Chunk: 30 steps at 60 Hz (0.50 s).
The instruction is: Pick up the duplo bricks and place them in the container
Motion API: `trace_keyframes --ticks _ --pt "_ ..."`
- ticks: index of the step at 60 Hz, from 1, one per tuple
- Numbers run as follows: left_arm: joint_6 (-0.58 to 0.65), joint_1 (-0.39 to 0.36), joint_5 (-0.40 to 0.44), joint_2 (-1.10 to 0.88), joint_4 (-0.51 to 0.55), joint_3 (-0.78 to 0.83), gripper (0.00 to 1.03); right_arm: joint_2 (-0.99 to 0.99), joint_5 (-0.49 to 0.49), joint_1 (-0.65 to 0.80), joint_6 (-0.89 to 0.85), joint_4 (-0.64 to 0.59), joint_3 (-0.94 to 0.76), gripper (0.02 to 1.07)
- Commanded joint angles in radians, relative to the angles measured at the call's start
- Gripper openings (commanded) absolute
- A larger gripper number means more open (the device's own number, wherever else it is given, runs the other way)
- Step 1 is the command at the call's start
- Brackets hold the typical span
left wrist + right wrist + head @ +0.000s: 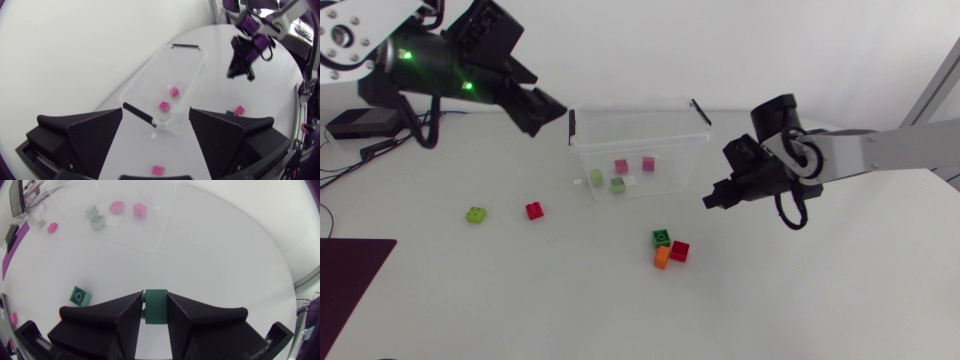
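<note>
Green held brick (156, 309) is clamped between the fingers of the right end effector (712, 199), off the table (800, 300). The clear container (638, 104) sits just beside it, toward table centre and slightly further back. Its long axis runs left-right, so one short wall faces the right arm. Next move, my read: lift over that rim and release among the inside bricks (618, 184). Risk is clipping the rim. Left end effector (545, 110) hangs spread wide and empty by the container's opposite end. Loose green brick (662, 237), red brick (679, 251) and orange brick (662, 258) lie nearer the right arm; second red brick (534, 210) and lime brick (476, 214) nearer the left.
</note>
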<state>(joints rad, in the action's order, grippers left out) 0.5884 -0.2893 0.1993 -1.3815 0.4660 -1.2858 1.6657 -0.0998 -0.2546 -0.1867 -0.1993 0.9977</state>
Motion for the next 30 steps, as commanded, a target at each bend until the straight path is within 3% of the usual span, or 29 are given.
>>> trace_keyframes --ticks 1,5,16,30 --pt "0.097 0.007 0.019 0.042 0.072 0.082 0.94 -0.087 -0.003 0.002 -0.013 -0.037 -0.005 0.28" --pt "0.169 0.009 0.028 0.073 0.149 0.138 0.94 -0.130 -0.001 -0.006 -0.014 -0.060 0.019 0.28" --pt "0.275 0.009 0.061 0.104 0.241 0.269 0.94 -0.159 -0.003 -0.023 -0.014 -0.098 0.139 0.28" --pt "0.392 0.010 0.072 0.131 0.283 0.396 0.94 -0.060 0.003 -0.086 -0.002 -0.103 0.308 0.28"
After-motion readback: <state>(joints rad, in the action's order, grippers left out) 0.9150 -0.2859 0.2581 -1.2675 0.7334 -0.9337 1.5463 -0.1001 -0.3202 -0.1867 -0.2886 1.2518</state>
